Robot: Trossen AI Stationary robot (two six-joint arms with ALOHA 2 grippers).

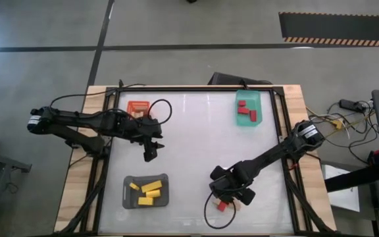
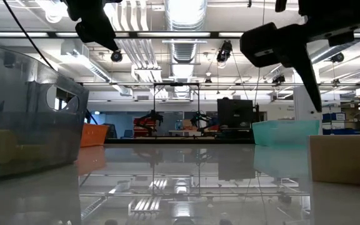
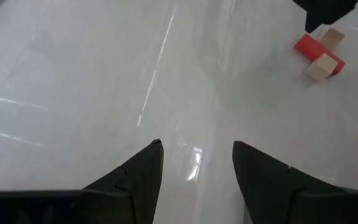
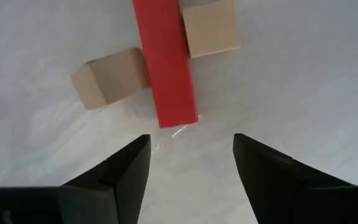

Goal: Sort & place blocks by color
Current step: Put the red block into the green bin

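Near the table's front edge, right of centre, a long red block (image 4: 165,62) lies on the table with one tan block (image 4: 110,78) against each of its long sides, the second (image 4: 210,28) farther along. My right gripper (image 4: 191,149) is open just above the table, its fingers short of the red block's near end (image 1: 222,206) and touching nothing. My left gripper (image 1: 150,153) hangs open over bare table at the left centre, with nothing between its fingers (image 3: 197,149). The low view shows a tan block (image 2: 341,159) at the right.
A grey tray (image 1: 129,201) with yellow blocks stands at the front left. An orange tray (image 1: 137,105) is at the far left, and a green tray (image 1: 239,105) with red blocks is at the far right. Bare table lies between the arms.
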